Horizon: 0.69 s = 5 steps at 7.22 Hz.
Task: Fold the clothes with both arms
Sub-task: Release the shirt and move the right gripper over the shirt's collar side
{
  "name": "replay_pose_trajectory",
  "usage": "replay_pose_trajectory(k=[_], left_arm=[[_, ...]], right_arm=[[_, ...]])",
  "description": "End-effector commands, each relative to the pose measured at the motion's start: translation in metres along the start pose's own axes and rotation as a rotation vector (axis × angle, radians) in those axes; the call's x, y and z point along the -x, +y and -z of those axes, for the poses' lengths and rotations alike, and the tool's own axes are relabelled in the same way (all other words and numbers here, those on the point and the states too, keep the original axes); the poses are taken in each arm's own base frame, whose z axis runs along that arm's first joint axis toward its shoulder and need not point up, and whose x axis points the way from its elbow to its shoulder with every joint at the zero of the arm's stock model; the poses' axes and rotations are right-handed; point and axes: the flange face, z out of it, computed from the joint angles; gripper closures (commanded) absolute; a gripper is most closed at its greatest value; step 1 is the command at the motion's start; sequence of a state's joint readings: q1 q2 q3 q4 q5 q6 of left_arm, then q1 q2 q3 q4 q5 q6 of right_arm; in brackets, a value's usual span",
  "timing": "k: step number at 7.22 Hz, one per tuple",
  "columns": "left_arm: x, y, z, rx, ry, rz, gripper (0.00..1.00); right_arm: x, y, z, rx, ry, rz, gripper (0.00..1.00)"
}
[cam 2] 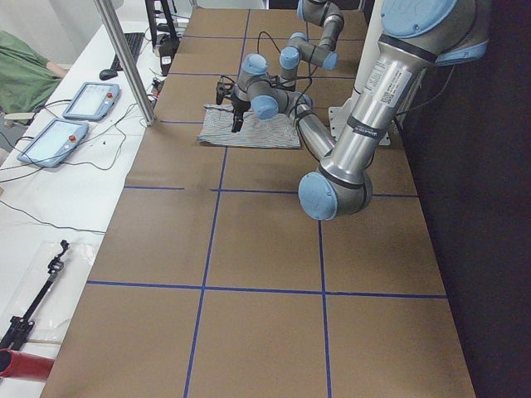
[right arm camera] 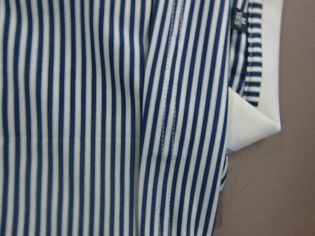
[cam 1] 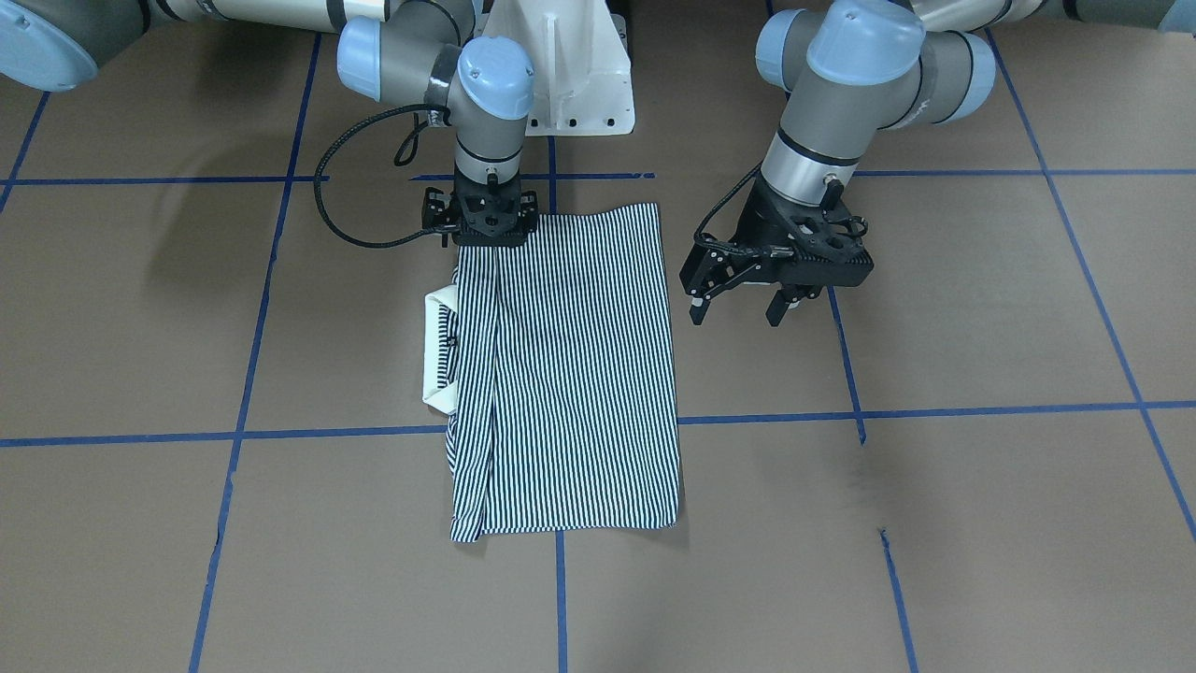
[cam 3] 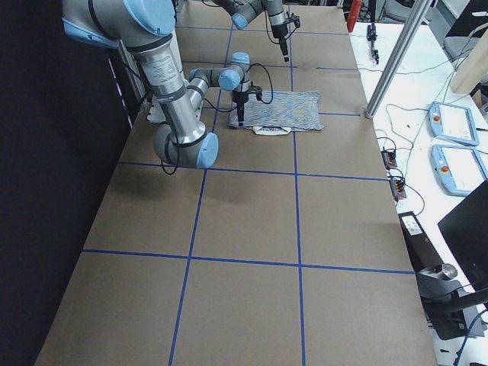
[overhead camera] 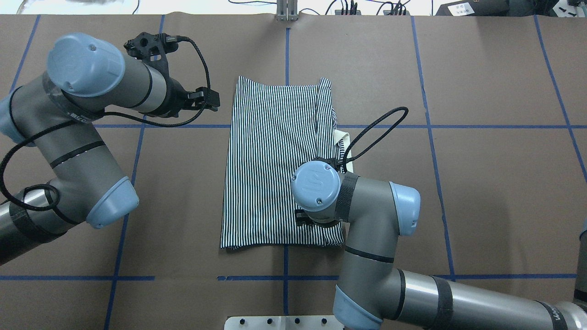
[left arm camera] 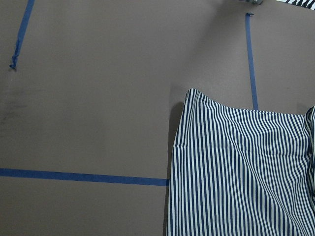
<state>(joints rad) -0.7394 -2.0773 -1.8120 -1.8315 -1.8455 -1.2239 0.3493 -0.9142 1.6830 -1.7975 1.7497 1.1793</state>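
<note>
Striped polo shirt [cam 1: 570, 374] lay folded at the centre of the table [cam 1: 934, 514], cream collar [cam 1: 439, 350] protruding on the right. Left gripper [cam 1: 736, 313] hung just beside its left edge, jaws wide apart, empty. Right gripper [cam 1: 486, 234] stood on its near right corner; jaw state could not be determined.

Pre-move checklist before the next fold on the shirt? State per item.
1. Shirt lies flat as a folded rectangle: ok.
2. Collar tucked inside the fold: not ok, it sticks out past one long edge.
3. Left gripper open and off the shirt, beside its edge: ok.
4. Right gripper placed at a shirt corner: ok.
5. Right jaws gripping cloth: cannot tell, they are hidden under the wrist.
</note>
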Motion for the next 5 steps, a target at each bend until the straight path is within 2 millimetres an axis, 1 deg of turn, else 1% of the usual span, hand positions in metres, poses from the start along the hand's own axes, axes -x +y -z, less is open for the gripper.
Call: replay_pose_trajectory(k=[1,5], left_arm=[[0.0,0.0,-0.001,0.001,0.0,0.0,0.0],[-0.003,0.0,-0.001,0.0,0.009,0.002,0.0]], right_arm=[[-0.004,0.002,-0.006,0.018,0.039,0.031,0.0],[-0.015,0.002,-0.016,0.028,0.064,0.054,0.0]])
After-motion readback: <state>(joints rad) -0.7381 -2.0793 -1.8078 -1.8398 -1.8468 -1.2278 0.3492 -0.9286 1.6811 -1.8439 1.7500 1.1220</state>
